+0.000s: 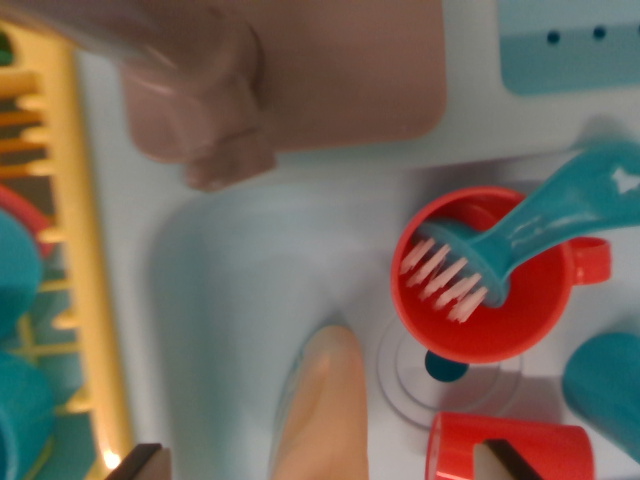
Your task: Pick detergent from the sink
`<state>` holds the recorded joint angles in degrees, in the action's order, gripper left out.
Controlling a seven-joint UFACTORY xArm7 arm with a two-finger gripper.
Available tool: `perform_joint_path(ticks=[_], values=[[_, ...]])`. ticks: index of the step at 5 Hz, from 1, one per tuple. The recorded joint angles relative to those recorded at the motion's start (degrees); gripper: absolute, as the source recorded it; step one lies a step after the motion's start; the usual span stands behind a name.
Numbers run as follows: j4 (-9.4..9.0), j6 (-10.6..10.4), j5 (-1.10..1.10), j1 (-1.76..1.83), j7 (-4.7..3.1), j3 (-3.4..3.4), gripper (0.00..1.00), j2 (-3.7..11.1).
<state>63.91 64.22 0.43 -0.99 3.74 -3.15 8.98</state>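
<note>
Light was bright, even and soft, with no hard glare. The whole wrist view was slightly soft; blur was heaviest far above the jaws, where the pinkish mass (200, 110) smeared into a haze. The red cup (485, 275) and brush bristles (445, 275) were sharpest. A faint shadow edged the peach bottle (325, 410) between the jaws. The yellow rack (85, 250) looked washed out.

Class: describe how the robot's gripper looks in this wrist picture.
Only the two tips of the gripper show, at the bottom edge. The fingers are dark, nearly black, with a pale tan face and angular ends. No cables or markings are visible.
</note>
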Motion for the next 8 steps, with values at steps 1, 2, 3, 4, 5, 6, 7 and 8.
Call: perform_joint_path(ticks=[1, 2, 3, 4, 5, 6, 7, 8], values=[[0.00, 0.0, 0.00, 0.00, 0.00, 0.00, 0.00, 0.00], [-1.88, -2.3, 0.19, -0.22, 0.47, -0.15, 0.00, 0.55], [-1.88, -2.3, 0.19, -0.22, 0.47, -0.15, 0.00, 0.55], [-3.56, -4.3, 0.36, -0.41, 0.89, -0.28, 0.00, 1.03], [-3.56, -4.3, 0.36, -0.41, 0.89, -0.28, 0.00, 1.03], [-4.99, -6.0, 0.51, -0.58, 1.26, -0.39, 0.00, 1.45], [-4.99, -6.0, 0.51, -0.58, 1.26, -0.39, 0.00, 1.45], [-6.15, -7.4, 0.63, -0.71, 1.55, -0.48, 0.00, 1.78]])
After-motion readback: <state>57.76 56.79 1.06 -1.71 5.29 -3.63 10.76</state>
